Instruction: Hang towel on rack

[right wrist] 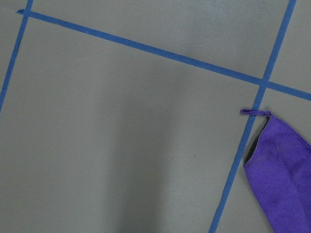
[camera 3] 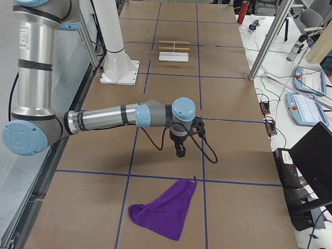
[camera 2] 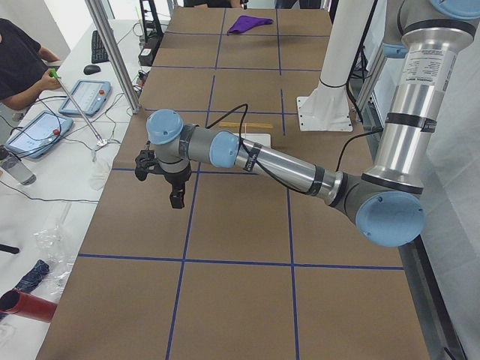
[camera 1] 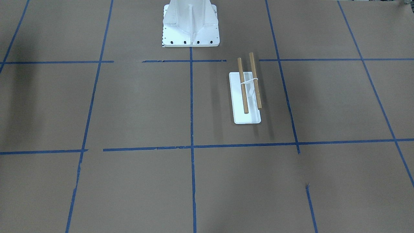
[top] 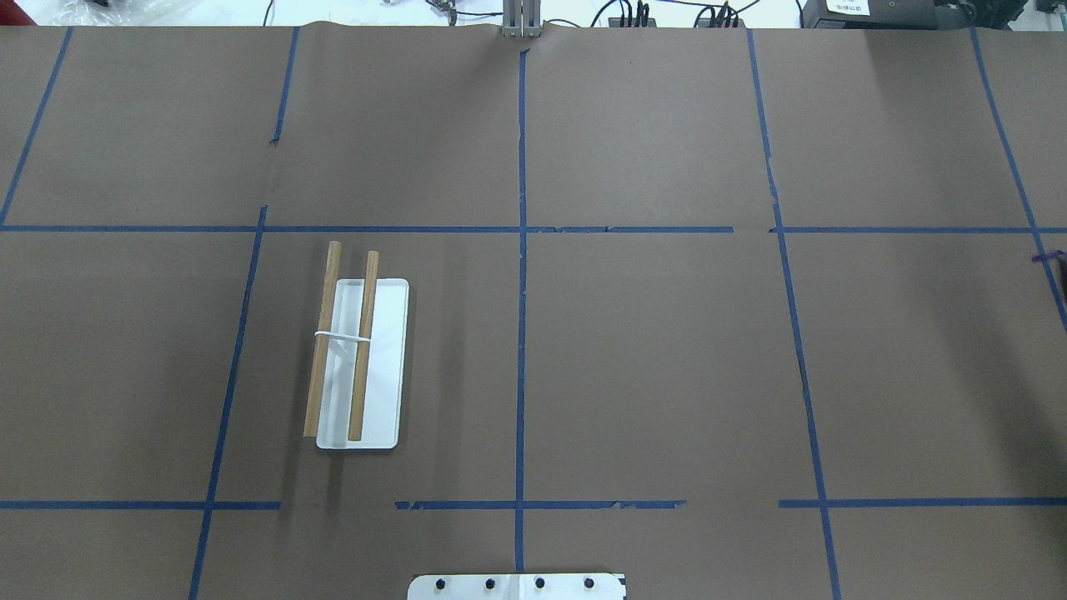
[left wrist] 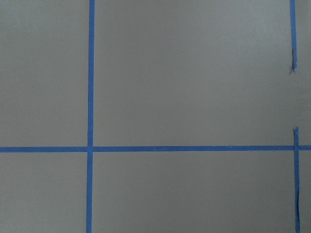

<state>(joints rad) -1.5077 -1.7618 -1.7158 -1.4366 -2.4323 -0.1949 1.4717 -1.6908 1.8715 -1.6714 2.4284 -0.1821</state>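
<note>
The rack (camera 1: 246,115) has a flat white base and two parallel wooden dowels; it stands on the robot's left half of the table, also in the overhead view (top: 385,367) and small in both side views (camera 2: 251,127) (camera 3: 173,50). The purple towel (camera 3: 163,212) lies crumpled flat at the table's right end; its corner shows in the right wrist view (right wrist: 284,179). My right gripper (camera 3: 180,152) hangs above the table a short way from the towel. My left gripper (camera 2: 177,199) hangs over bare table near the left end. I cannot tell whether either is open or shut.
The large white bolted pedestal (camera 1: 190,26) stands at the robot's side of the table. Blue tape lines grid the brown paper table cover (top: 650,367). An operator (camera 2: 19,64) with tablets sits beyond the table's far side, next to metal frame posts (camera 3: 267,44).
</note>
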